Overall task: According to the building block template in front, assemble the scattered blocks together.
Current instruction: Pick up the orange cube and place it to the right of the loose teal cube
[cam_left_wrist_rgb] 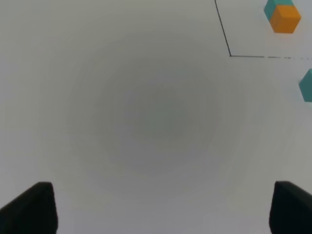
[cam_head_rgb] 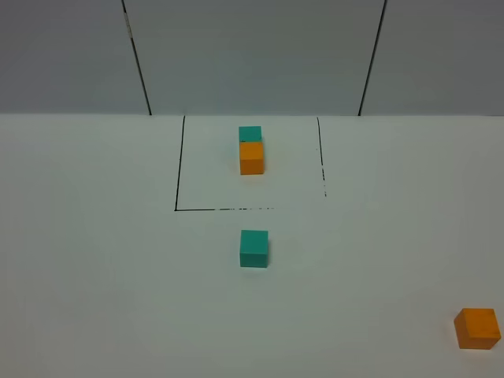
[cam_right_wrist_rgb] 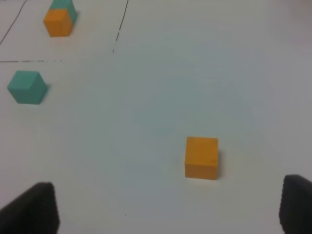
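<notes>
The building block template is a teal cube joined to an orange cube inside a thin black outline at the table's back middle; it also shows as the template and the template. A loose teal block sits just in front of the outline, the same teal block and teal block in the wrist views. A loose orange block lies at the front right, also seen as the orange block. My left gripper and right gripper stand open over bare table, holding nothing. Neither arm shows in the exterior high view.
The black outline frames the template on three sides. Behind the white table rises a grey panelled wall.
</notes>
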### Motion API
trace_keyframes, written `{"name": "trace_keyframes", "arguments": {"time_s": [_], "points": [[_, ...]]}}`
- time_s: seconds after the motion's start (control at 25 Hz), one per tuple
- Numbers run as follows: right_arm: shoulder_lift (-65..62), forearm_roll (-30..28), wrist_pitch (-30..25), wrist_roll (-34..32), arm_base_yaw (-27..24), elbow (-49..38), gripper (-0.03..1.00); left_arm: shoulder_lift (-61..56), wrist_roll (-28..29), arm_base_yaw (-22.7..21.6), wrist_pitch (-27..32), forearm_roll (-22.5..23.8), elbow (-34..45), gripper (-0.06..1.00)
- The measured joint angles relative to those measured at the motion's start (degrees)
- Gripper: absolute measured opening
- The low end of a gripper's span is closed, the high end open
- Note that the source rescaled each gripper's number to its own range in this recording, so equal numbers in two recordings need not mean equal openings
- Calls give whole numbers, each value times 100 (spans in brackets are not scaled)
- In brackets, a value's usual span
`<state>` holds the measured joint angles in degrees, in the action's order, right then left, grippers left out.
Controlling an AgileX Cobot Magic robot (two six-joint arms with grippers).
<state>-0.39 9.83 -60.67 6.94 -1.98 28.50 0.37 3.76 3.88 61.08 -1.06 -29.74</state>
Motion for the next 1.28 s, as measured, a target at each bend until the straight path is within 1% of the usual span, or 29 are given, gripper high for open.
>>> {"name": "trace_keyframes", "arguments": {"time_s": [0.08, 0.32, 0.44, 0.6, 0.8, 1.28], "points": [[0, 0, 0, 0, 0, 0, 80, 0, -31, 0, -48, -12, 69, 77], [0, 0, 0, 0, 0, 0, 80, 0, -90, 0, -112, -113, 75, 58], [0, 0, 0, 0, 0, 0, 80, 0, -94, 0, -123, -113, 75, 50], [0, 0, 0, 0, 0, 0, 80, 0, -94, 0, -123, -124, 75, 43], [0, 0, 0, 0, 0, 0, 80, 0, -94, 0, -123, -124, 75, 40], [0, 0, 0, 0, 0, 0, 80, 0, -105, 0, -124, -129, 75, 40]]}}
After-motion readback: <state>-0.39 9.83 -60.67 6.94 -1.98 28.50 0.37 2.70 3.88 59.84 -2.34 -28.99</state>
